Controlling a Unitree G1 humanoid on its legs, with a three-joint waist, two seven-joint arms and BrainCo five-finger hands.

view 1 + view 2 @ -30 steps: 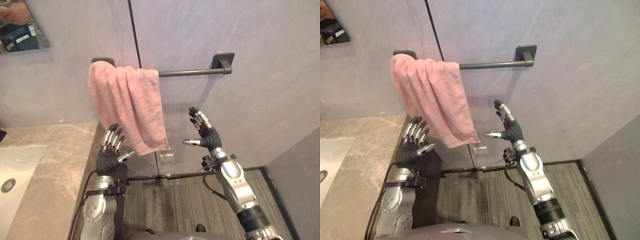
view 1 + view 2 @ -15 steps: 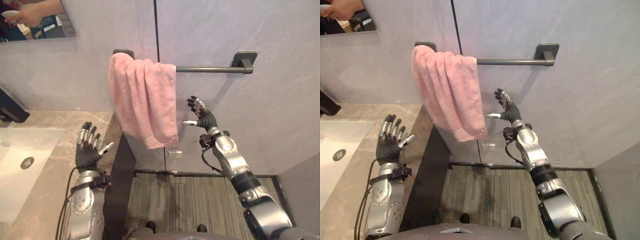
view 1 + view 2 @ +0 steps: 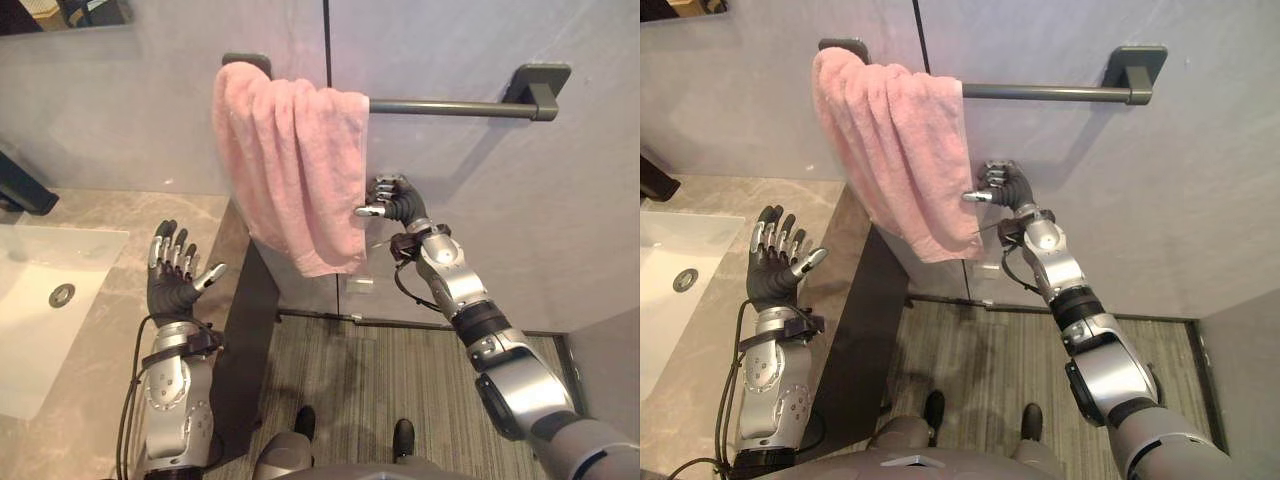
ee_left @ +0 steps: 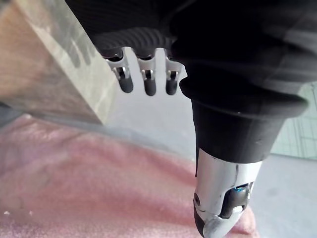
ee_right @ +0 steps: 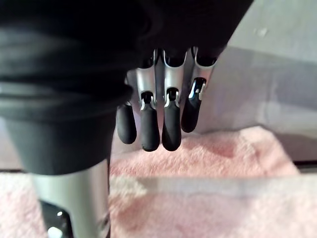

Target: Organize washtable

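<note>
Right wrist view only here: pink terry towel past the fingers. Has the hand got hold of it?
Observer: Not yet. The right hand is at the pink terry towel's right edge, thumb tip toward it, fingers not round the cloth.
Operator: Where's the towel hanging?
Observer: Bunched at the left end of a dark metal wall bar.
Operator: Left hand?
Observer: The left hand is open, raised over the beige marble counter, clear of the towel.

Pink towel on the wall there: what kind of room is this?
Probably a bathroom: the pink towel hangs over a dark wall rail, beside a stone-look counter with a white inset sink.
</note>
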